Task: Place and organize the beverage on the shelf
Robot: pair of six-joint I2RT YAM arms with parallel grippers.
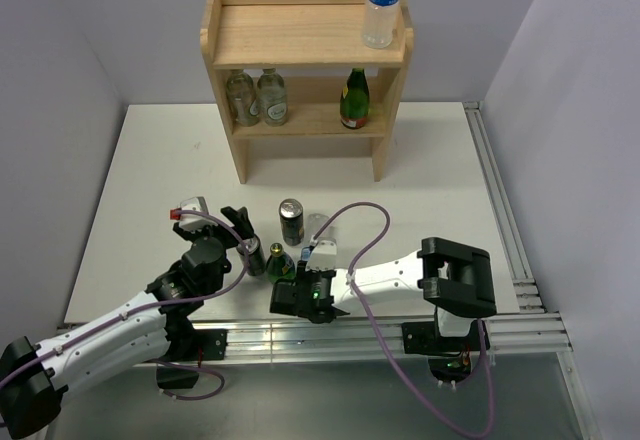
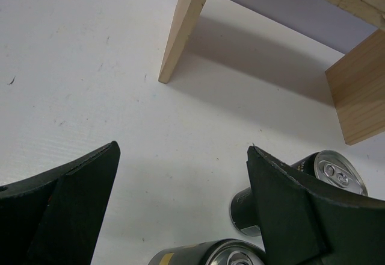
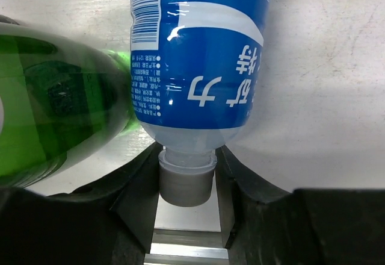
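Note:
The wooden shelf (image 1: 300, 35) stands at the back; its legs show in the left wrist view (image 2: 183, 24). One water bottle (image 1: 385, 0) stands on its top right. A green bottle (image 1: 354, 98) and two clear bottles (image 1: 256, 98) stand on the lower tier. On the table are two dark cans (image 1: 291, 222) (image 1: 256, 258), a green bottle (image 1: 281, 263) and a lying water bottle (image 1: 318, 235). My right gripper (image 3: 187, 174) is shut on that bottle's cap (image 3: 187, 183), with the green bottle (image 3: 54, 114) touching on its left. My left gripper (image 2: 182, 150) is open and empty, beside the cans (image 2: 329, 171) (image 2: 210, 254).
A metal rail (image 1: 330, 338) runs along the table's near edge and another along the right edge (image 1: 498, 200). Grey walls close in the left, right and back. Purple cables (image 1: 365, 250) loop over the right arm.

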